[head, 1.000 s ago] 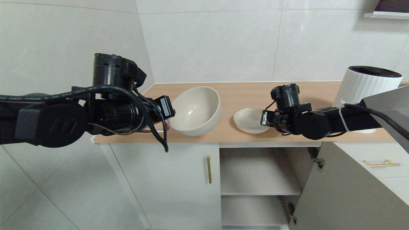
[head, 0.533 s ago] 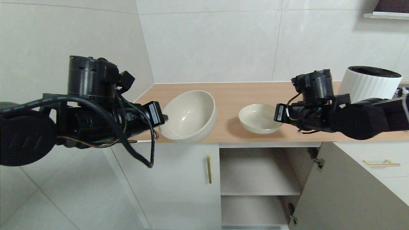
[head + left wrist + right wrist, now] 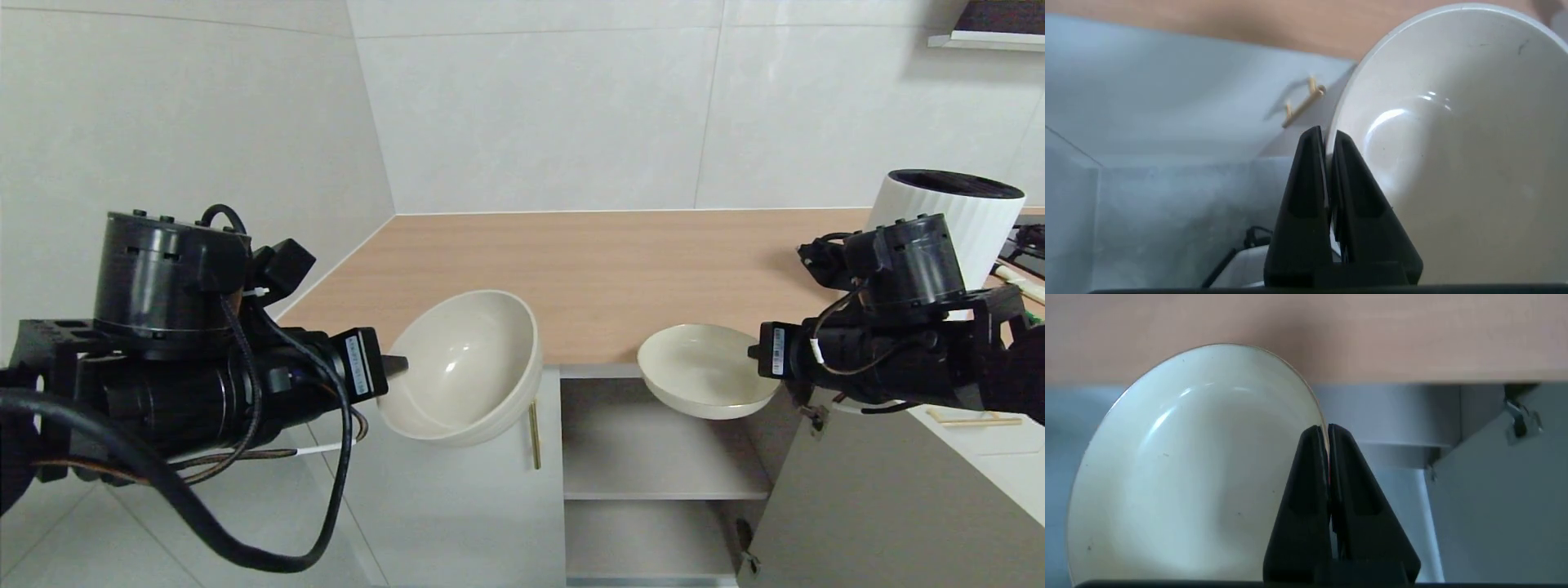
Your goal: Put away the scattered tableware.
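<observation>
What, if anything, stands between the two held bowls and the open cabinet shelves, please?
Nothing visible does. The cabinet's right door is swung open, exposing the shelf. The small bowl in the right gripper hangs before the opening; the large bowl in the left gripper hangs before the closed left door.

The big bowl runs off the left wrist view's edge. The small bowl is likewise cut off in the right wrist view. The right arm hides the canister's base.
</observation>
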You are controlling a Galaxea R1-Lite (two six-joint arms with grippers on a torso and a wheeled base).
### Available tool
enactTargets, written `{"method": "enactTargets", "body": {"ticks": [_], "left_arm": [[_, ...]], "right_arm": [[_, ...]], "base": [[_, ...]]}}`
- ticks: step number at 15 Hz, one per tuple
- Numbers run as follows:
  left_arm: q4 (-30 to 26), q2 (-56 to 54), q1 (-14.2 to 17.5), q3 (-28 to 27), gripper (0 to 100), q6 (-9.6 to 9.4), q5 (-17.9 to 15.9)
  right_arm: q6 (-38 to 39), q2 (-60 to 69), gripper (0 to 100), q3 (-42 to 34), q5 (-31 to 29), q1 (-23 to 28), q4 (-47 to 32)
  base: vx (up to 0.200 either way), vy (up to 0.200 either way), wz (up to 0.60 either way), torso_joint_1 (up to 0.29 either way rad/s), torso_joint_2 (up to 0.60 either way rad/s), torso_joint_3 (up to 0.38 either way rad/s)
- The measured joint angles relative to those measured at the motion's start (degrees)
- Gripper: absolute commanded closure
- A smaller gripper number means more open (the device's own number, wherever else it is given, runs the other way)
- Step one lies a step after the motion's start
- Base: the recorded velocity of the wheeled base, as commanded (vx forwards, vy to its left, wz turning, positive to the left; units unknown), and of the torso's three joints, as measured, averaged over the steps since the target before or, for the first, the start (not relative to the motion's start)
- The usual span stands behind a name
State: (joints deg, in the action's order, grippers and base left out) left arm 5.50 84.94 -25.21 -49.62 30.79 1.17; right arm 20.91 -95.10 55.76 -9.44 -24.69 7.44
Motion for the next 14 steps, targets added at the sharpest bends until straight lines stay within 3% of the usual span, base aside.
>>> {"method": "enactTargets", "body": {"ticks": [3, 14], "left_arm": [[0.02, -0.11, -0.26, 0.37, 100, -0.01, 0.13], [0.11, 0.44, -0.3, 0.45, 100, -0.3, 0.11]], "right_arm": [[-0.88, 1.11, 100, -1.4, -0.11, 0.1, 0.13], [-2.9, -0.68, 100, -1.96, -0.57, 0.96, 0.48]], "base": [[-0.2, 0.0, 0.0, 0.009, 0.0, -0.001], [0.0, 0.0, 0.0, -0.008, 0.02, 0.01]]}}
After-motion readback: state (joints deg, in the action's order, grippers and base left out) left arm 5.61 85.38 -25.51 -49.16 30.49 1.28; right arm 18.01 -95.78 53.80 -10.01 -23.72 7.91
